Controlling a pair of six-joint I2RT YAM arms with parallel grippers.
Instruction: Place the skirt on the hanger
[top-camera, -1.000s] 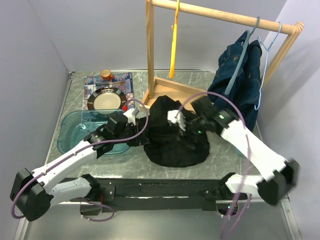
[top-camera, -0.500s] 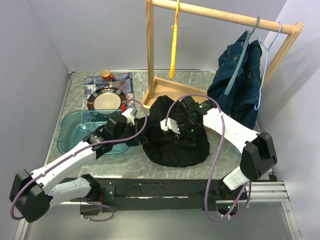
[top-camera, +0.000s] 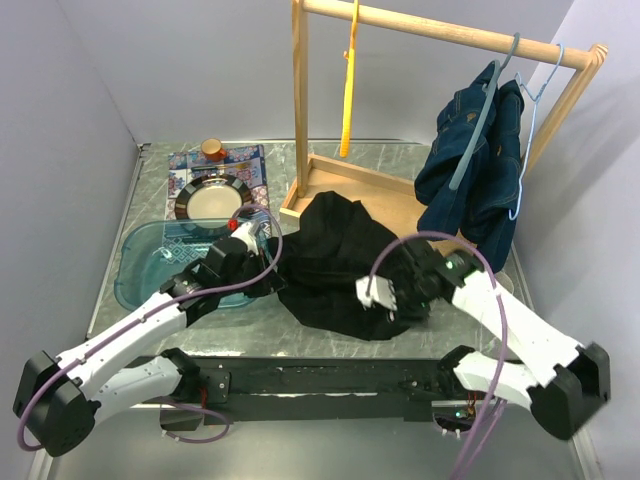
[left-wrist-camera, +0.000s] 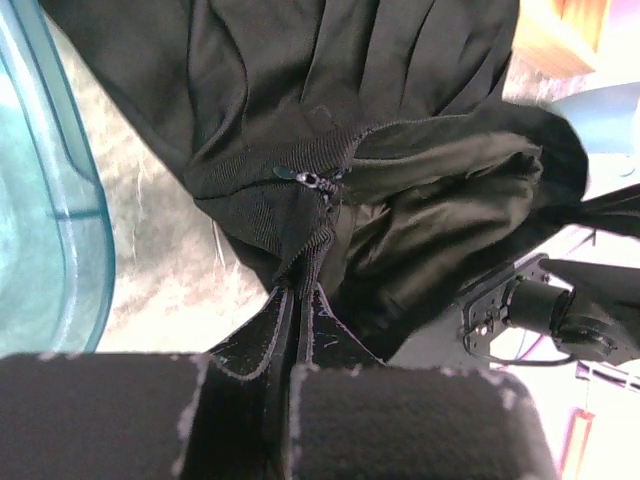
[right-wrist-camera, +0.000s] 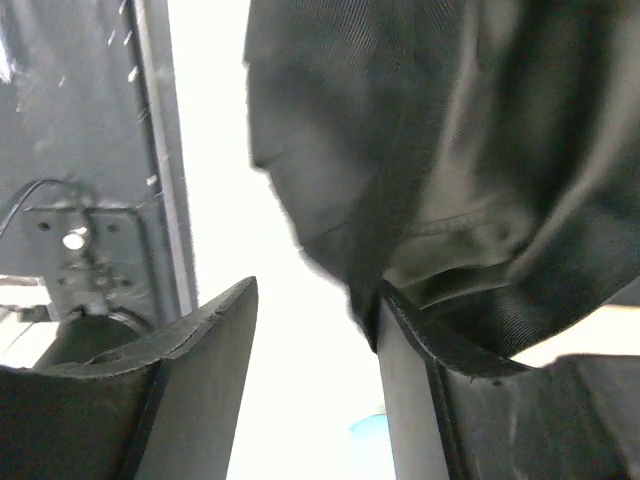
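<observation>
- Skirt (top-camera: 335, 265), black, is lying crumpled on the counter (top-camera: 400, 158), just in front of the rack (top-camera: 300, 110) base and between the two arms.
- Left end effector (left-wrist-camera: 294, 310) is reaching in from the tub (top-camera: 140, 265) side. Its fingers are pressed together, pinching the skirt's waistband.
- In the left wrist view, the pinch is sitting just below the zipper (left-wrist-camera: 308, 179). The waistband is gaping beside it and shiny lining is showing inside.
- Right end effector (top-camera: 378, 294) is sitting at the skirt's near right edge with its fingers spread and nothing between them.
- In the right wrist view, a fold of skirt is hanging right at the tip of one finger (right-wrist-camera: 410, 390). Contact cannot be told. The other finger is standing clear of the cloth.
- Hanger (top-camera: 348, 85), yellow, is hanging from the rack's rail, well apart from the skirt.
- Denim (top-camera: 475, 160) is hanging at the rail's right end.
- Plate (top-camera: 208, 198) and cup (top-camera: 212, 149) are sitting behind the tub at back left.
</observation>
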